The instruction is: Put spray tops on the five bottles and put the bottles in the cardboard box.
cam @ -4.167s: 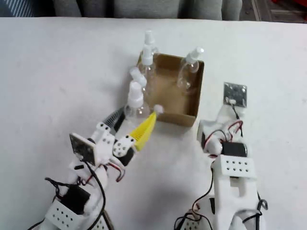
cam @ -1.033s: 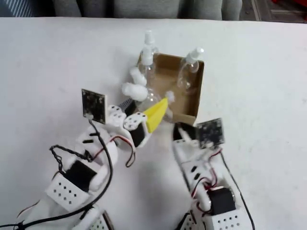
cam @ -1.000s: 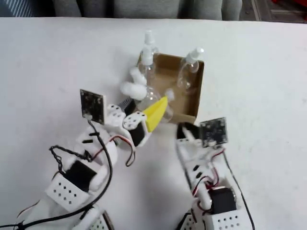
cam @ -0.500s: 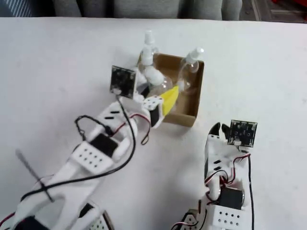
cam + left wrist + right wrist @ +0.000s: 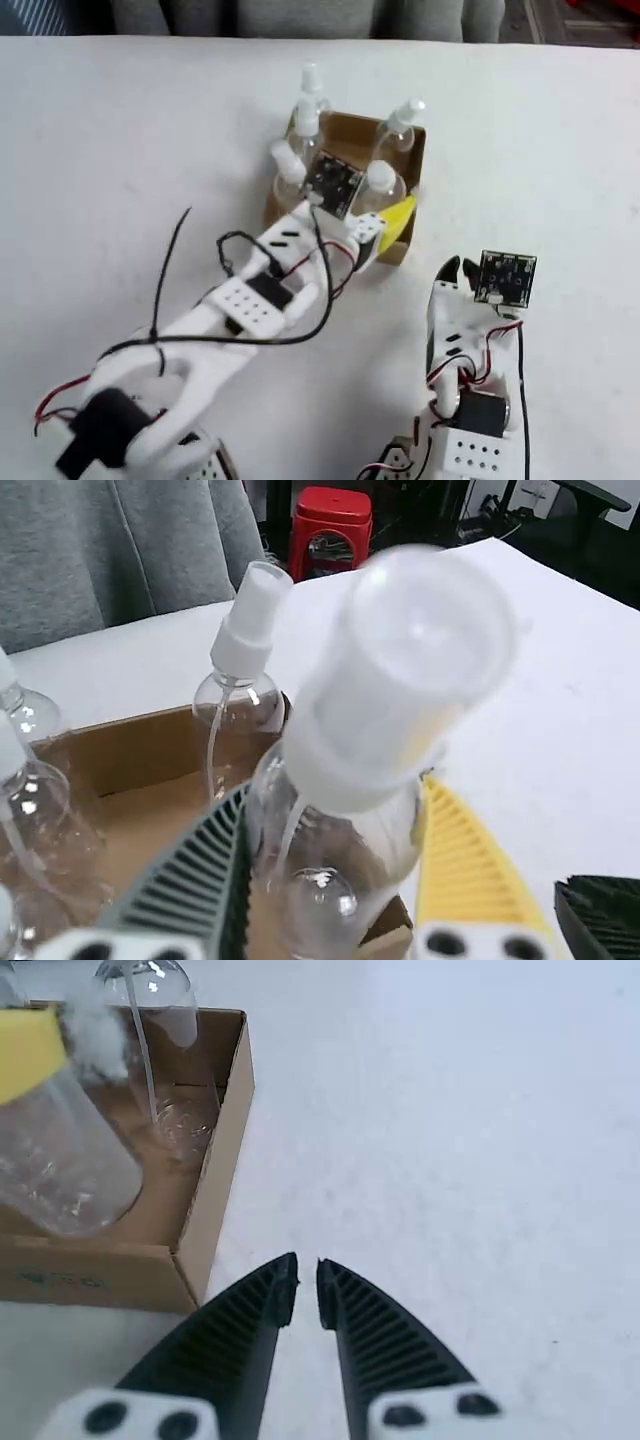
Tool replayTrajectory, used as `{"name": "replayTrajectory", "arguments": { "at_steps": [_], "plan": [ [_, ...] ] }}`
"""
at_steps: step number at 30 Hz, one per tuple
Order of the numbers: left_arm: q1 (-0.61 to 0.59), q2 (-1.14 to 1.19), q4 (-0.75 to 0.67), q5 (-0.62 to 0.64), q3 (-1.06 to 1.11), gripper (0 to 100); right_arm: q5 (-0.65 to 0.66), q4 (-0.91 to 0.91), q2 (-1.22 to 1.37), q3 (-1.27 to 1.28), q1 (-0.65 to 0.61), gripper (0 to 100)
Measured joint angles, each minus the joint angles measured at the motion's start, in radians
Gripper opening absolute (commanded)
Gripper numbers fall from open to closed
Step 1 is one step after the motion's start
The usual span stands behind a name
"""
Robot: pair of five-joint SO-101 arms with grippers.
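Bottle point(image 5: 335, 840) sits clamped in left end effector point(image 5: 335, 790) inside cardboard box point(image 5: 120, 752).

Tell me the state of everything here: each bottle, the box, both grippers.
Held bottle: spray top on, upright, within the box walls.
Left gripper: shut on held bottle.
Right gripper: slightly open, empty, over the table.
Box: open-topped, upright.
Corner bottle: spray top on, upright in the box.
Side bottles: spray tops on, upright by the box's left wall; inside or outside, unclear.

No legible text or numbers.
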Motion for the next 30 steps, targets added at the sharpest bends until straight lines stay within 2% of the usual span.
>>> {"name": "replayTrajectory", "arguments": {
  "at_steps": [9,16,30],
  "plan": [
    [-0.002,0.163,-0.006,-0.002,-0.121,2,0.000,0.000,0.000,0.000,0.000,1.5],
    [-0.055,0.226,-0.006,-0.002,-0.160,2,0.000,0.000,0.000,0.000,0.000,1.5],
    [-0.055,0.391,-0.006,-0.002,-0.239,2,0.000,0.000,0.000,0.000,0.000,1.5]
  ]
}}
